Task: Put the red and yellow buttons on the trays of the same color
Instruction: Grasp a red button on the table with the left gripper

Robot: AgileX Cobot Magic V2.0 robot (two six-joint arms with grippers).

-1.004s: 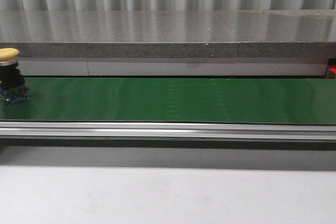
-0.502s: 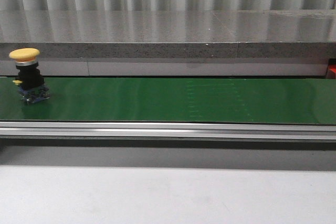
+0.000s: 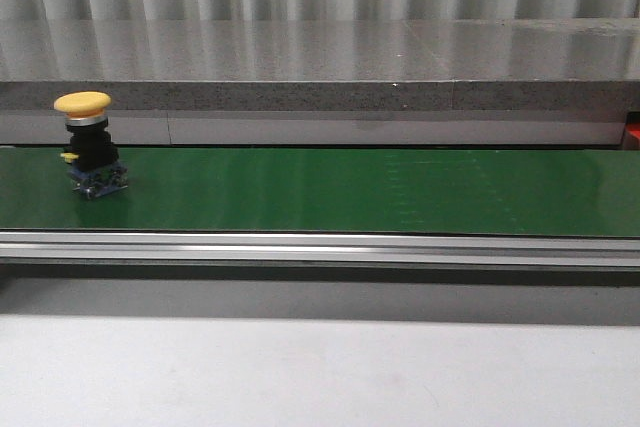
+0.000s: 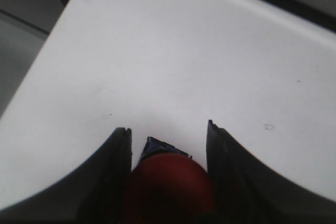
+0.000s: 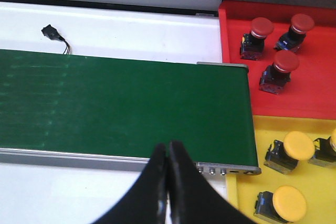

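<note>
A yellow button [image 3: 88, 145] stands upright near the left end of the green conveyor belt [image 3: 340, 190] in the front view, its rounded yellow cap on top, black body beneath and a bluish base touching the belt.

My left tool [image 4: 168, 145] hangs over the white bench [image 4: 173, 61] with its two dark fingers [image 4: 113, 166] clamped on a red button [image 4: 170, 184]; the red cap fills the gap between them and a bluish corner of the base pokes out beyond it.

My right tool [image 5: 168, 153] has its fingers pressed together with nothing between them, poised above the near rail of the belt, close to the belt's end.

Just beyond that end lie two trays side by side. The red tray [image 5: 310, 98] holds three red-capped buttons [image 5: 260, 35], all lying tilted and set close together. The yellow tray [image 5: 247, 198] adjoins it and holds yellow-capped buttons [image 5: 286, 153]; I see three clearly and the edge of a fourth cut off by the frame.

A small black connector with thin wires [image 5: 52, 34] lies on the white surface on the far side of the belt.
</note>
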